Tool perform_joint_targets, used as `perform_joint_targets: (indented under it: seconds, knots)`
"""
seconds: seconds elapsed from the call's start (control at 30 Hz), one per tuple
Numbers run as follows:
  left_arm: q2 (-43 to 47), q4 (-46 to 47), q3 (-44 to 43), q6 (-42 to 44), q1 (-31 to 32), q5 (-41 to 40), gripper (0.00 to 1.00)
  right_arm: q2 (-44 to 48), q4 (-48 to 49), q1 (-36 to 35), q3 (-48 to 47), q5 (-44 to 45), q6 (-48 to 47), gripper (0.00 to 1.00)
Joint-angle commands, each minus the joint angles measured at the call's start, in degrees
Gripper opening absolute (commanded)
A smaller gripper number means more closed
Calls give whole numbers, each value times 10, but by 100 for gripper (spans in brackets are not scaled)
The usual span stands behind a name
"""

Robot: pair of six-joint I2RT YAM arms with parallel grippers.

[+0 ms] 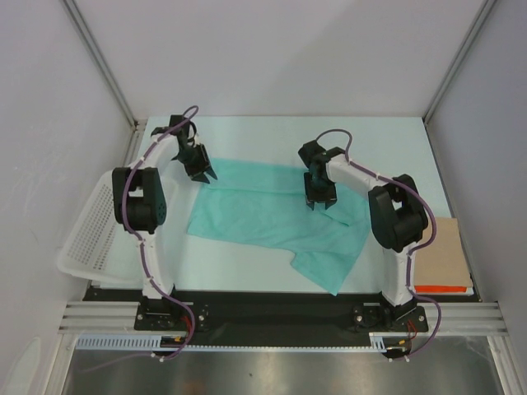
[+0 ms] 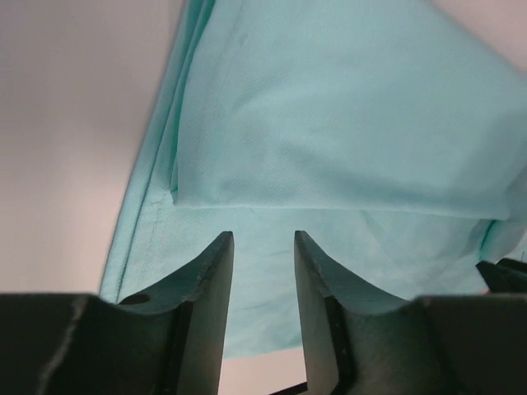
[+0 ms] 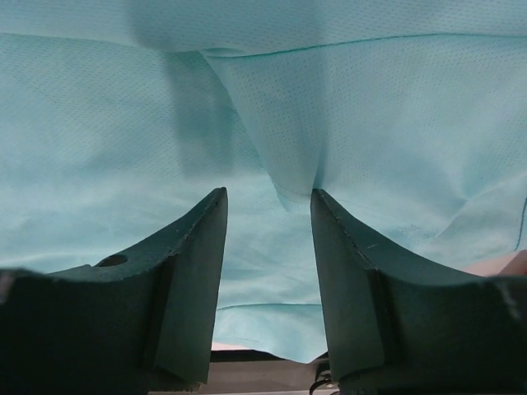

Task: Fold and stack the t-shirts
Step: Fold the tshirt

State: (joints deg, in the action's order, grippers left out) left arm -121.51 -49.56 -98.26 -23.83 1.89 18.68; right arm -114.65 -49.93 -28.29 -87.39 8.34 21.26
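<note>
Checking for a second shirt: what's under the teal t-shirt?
Only white table shows around the t-shirt, and its own layers overlap. Anything beneath the cloth is hidden.

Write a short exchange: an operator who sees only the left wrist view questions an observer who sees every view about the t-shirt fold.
Operator: Where is the right gripper?
Observer: The right gripper hangs open over the right half of the t-shirt, across from the left gripper.
Operator: What lies off to my left?
Observer: A white mesh basket sits at the left edge of the table, apart from the t-shirt.
</note>
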Motion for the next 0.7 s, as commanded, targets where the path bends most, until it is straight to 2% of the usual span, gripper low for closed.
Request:
perform_joint_targets:
  seconds: [0.0, 0.03, 0.2, 0.33, 0.5, 0.57, 0.67]
  knots:
    - [-13, -28, -64, 5, -7, -43, 42, 12, -5, -3, -1, 26, -8, 50]
    - [-14, -29, -63, 5, -8, -56, 48, 14, -5, -3, -1, 29, -8, 51]
    - [-35, -12, -51, -2, -8, -58, 45, 34, -7, 12, 12, 19, 9, 51]
    - [-55, -13, -65, -2, -9, -56, 43, 92, 21, 67, 70, -39, 47, 52]
    - [-38, 3, -28, -7, -9, -68, 45, 151, 80, 185, 118, -135, 93, 54]
    - [-39, 2, -28, -7, -9, -72, 45, 153, 98, 216, 129, -175, 106, 54]
    - [-45, 0, -27, -9, -9, -70, 44, 154, 104, 231, 130, -180, 112, 53]
